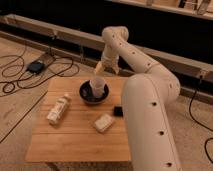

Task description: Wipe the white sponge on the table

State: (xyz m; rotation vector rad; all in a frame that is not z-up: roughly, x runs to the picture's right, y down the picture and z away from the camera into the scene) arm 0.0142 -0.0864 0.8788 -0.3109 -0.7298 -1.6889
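The white sponge (104,122) lies flat on the table (65,140), right of its middle, an off-white block with rounded corners. The table has a light brown slatted wooden top. My gripper (101,69) hangs at the end of the white arm, over the table's far edge, just behind the dark bowl. It is well apart from the sponge, which lies nearer the front with the bowl between them.
A dark bowl (89,96) with a white cup (98,87) in it stands at the back middle. A white bottle (58,109) lies at the left. A small black device (118,111) lies right of the sponge. My arm's large white link (147,125) covers the table's right side. Cables (20,82) lie on the floor at the left.
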